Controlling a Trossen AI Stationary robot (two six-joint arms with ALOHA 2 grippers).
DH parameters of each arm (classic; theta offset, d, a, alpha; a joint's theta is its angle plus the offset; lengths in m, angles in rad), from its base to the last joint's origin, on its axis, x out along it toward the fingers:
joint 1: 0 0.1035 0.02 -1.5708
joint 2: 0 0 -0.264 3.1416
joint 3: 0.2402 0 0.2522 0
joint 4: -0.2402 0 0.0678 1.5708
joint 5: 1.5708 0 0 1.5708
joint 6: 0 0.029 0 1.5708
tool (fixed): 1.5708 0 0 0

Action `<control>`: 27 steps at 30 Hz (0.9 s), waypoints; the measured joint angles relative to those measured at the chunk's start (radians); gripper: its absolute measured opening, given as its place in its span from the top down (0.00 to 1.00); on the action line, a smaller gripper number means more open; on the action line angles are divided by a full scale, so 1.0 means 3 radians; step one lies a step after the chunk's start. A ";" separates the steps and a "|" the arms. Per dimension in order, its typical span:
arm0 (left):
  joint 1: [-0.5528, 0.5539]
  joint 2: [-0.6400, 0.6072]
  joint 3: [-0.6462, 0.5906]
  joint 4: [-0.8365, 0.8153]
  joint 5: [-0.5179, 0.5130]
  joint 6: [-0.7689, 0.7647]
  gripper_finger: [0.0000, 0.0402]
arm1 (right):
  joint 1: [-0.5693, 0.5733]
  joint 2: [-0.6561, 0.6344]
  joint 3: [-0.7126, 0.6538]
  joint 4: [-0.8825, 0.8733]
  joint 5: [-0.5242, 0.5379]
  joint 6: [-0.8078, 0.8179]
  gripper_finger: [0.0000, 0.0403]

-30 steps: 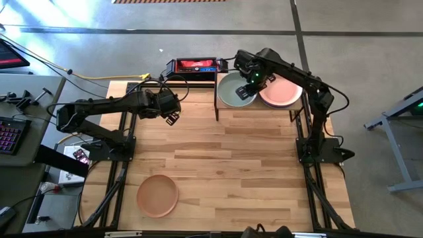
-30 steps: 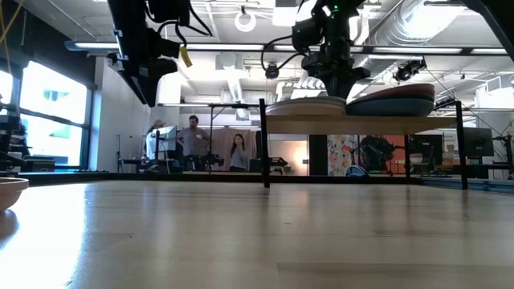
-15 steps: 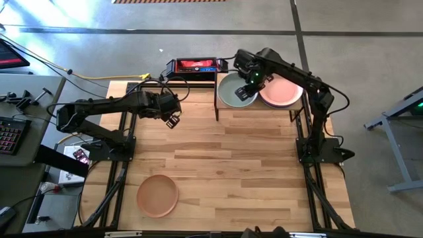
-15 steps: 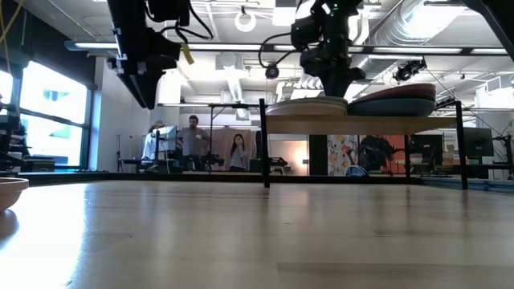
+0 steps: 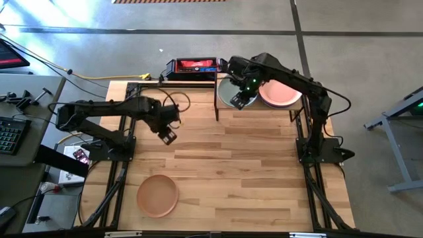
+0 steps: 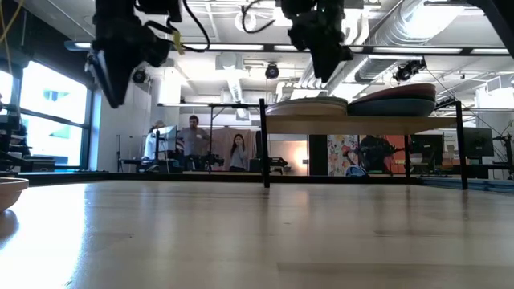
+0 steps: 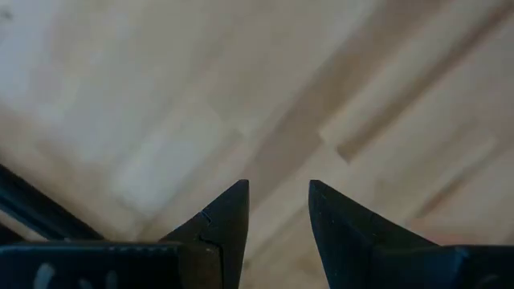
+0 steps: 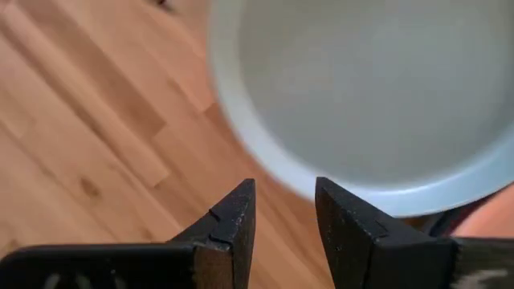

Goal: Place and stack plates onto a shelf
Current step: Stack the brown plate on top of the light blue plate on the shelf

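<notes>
1. High view: my left hand hangs over bare wood on the left half of the counter, fingers apart and holding nothing. My right hand hovers at the front-left edge of the shelf, over the rim of the sage plate, also gripping nothing. A pink plate sits beside the sage one on the shelf, their rims meeting or overlapping. A tan plate lies alone near the front-left corner of the counter, well apart from both hands. A red and black box sits behind the counter's far edge.

2. Low view: the shelf stands on black legs with two plate stacks on it, the sage plate on the left stack and the pink plate topping the right one. My right hand is above the left stack, clear of it. My left hand hangs high over the counter. The tan plate pokes in at the edge. Three people stand in the room behind.

3. Left wrist view: my fingers are spread with only counter planks beyond them.

4. Right wrist view: my fingers stand apart and empty, just short of the sage plate's rim, with wood beneath.
</notes>
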 joint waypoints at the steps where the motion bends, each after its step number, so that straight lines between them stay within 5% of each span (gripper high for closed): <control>1: -0.0072 0.0000 0.0000 -0.0043 0.0018 -0.0028 0.70 | 0.0056 0.0000 0.0026 -0.0021 0.0001 0.0014 0.73; 15: -0.1147 0.0001 -0.0160 -0.0126 0.0103 -0.0269 0.70 | 0.0896 -0.0003 0.0067 -0.0027 -0.0145 0.0662 0.73; 27: -0.2018 0.0001 -0.0625 0.0349 0.0102 -0.1117 0.70 | 0.1638 -0.0003 0.0067 -0.0004 -0.0128 0.1223 0.73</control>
